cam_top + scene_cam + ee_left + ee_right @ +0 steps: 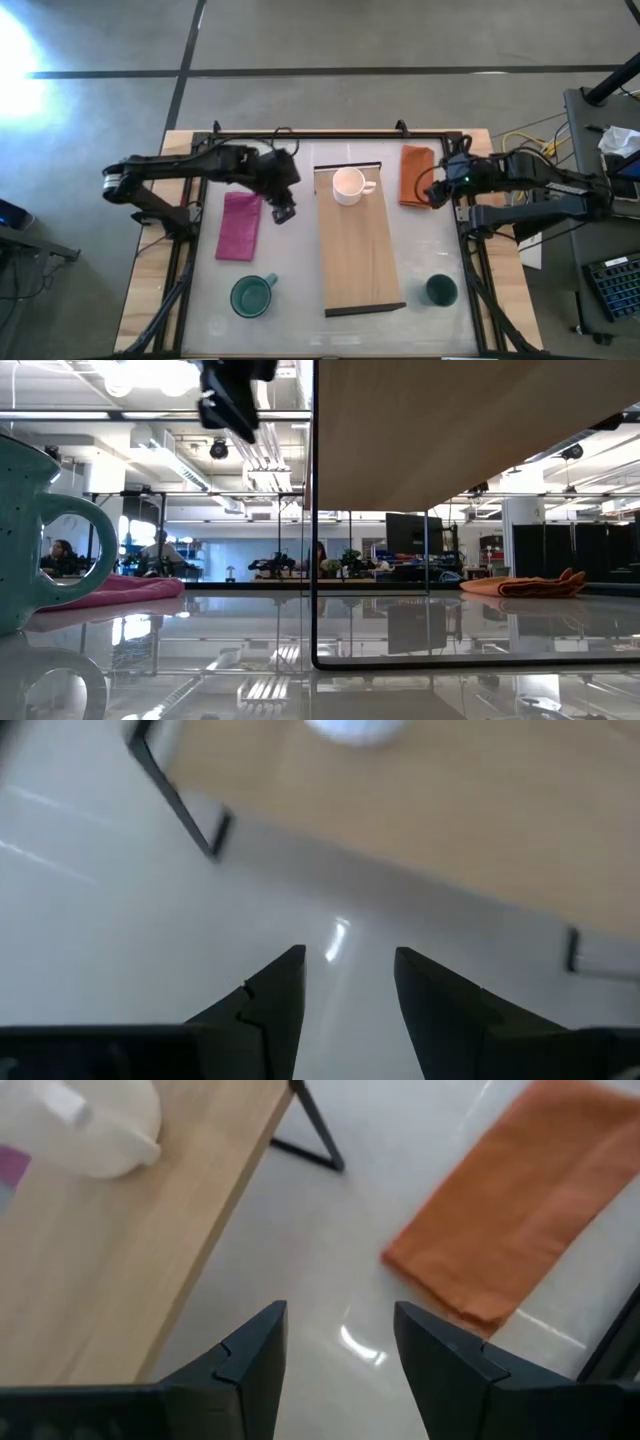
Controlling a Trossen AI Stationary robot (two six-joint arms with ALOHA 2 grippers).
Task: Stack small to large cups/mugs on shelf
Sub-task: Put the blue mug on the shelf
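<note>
One glossy white table (430, 250), open-plan room.

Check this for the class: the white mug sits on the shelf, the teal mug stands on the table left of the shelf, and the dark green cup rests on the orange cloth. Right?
Not quite. In the high view the dark green cup stands on the bare table right of the shelf, well apart from the orange cloth. The white mug and teal mug are as stated.
</note>
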